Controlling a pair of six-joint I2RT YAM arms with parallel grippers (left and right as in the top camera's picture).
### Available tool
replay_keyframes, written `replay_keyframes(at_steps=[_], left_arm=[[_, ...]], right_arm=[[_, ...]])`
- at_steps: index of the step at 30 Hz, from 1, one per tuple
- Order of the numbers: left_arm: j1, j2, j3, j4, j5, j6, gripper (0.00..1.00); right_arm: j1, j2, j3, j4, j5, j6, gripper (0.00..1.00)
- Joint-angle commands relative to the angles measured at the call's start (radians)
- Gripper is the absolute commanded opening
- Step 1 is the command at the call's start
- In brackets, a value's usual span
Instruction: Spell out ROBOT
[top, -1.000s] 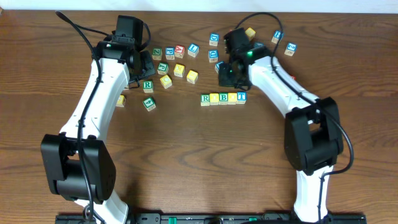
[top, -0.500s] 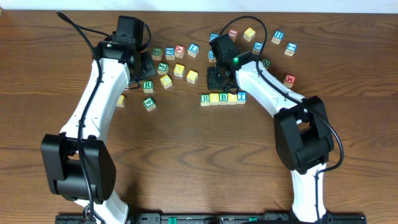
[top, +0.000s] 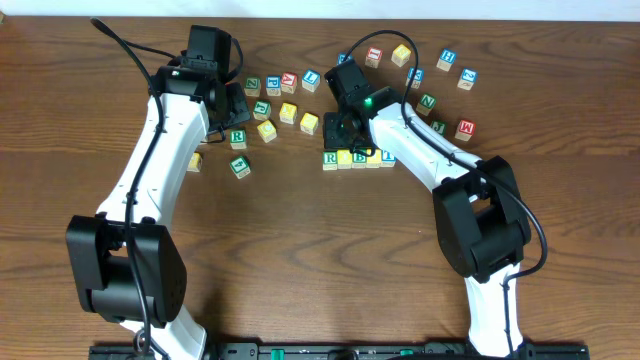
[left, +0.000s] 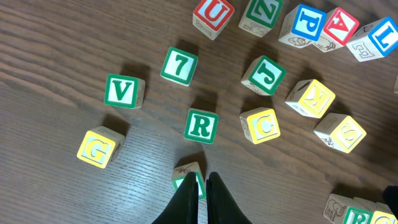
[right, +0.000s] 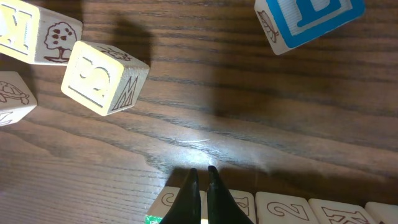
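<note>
Overhead shows the ROBOT row (top: 372, 158) mid-table; the right gripper (right: 201, 172), pinched closed and empty, hangs by its R end and may bump blocks crooked; the left gripper (left: 200, 178) is closed too.

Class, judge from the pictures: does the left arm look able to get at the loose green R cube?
Probably yes. The green R cube stands alone, with gaps on every side, close ahead of the left gripper, whose jaws are shut and must open first.
</note>
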Motion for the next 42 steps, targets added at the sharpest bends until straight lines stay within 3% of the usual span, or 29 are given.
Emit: replay_keyframes(at_steps=[1, 42], left_arm=[[0.002, 0.0, 0.014, -0.004, -0.013, 0.012, 0.07], [0.002, 0.0, 0.014, -0.011, -0.013, 0.013, 0.08]], right_arm=[[0.005, 0.025, 0.012, -0.005, 0.007, 0.023, 0.01], [0.013, 0.026, 0.012, -0.078, -0.022, 0.04, 0.01]])
